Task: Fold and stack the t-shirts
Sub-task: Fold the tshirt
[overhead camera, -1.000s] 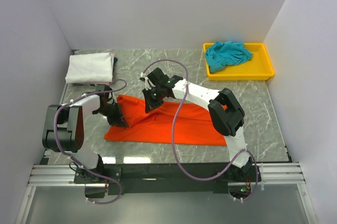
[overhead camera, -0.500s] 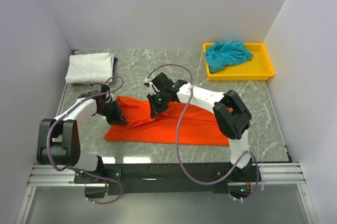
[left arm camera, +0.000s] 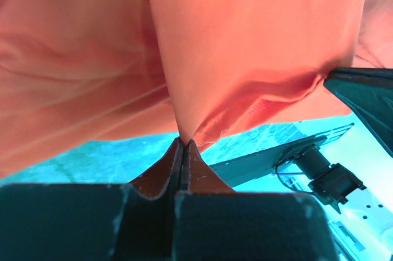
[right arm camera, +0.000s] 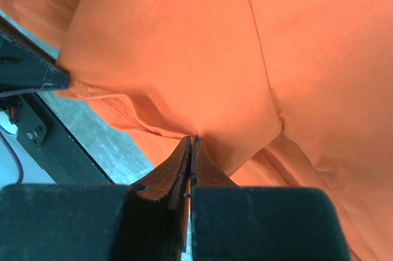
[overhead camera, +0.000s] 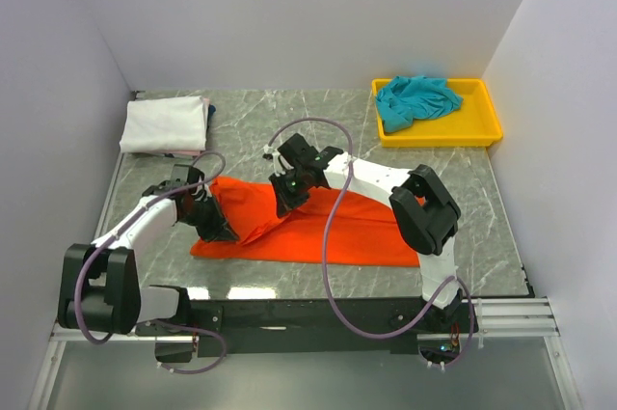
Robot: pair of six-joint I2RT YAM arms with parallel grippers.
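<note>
The orange-red t-shirt (overhead camera: 328,227) lies spread across the middle of the marble table, its left part lifted and folding over. My left gripper (overhead camera: 220,231) is shut on the shirt's left edge (left arm camera: 184,129). My right gripper (overhead camera: 285,204) is shut on a fold of the same shirt (right arm camera: 202,120) near its upper left. The white t-shirt (overhead camera: 164,124) lies folded at the back left. The teal t-shirt (overhead camera: 415,99) lies crumpled in the yellow tray (overhead camera: 487,127).
The yellow tray stands at the back right corner. White walls close in the table on three sides. The right arm's cable (overhead camera: 323,236) loops over the orange shirt. The table's front edge (overhead camera: 308,296) runs just beyond the shirt.
The left gripper has risen a little at the shirt's left edge, carrying cloth with it. The right gripper has stayed nearly still over the last half second.
</note>
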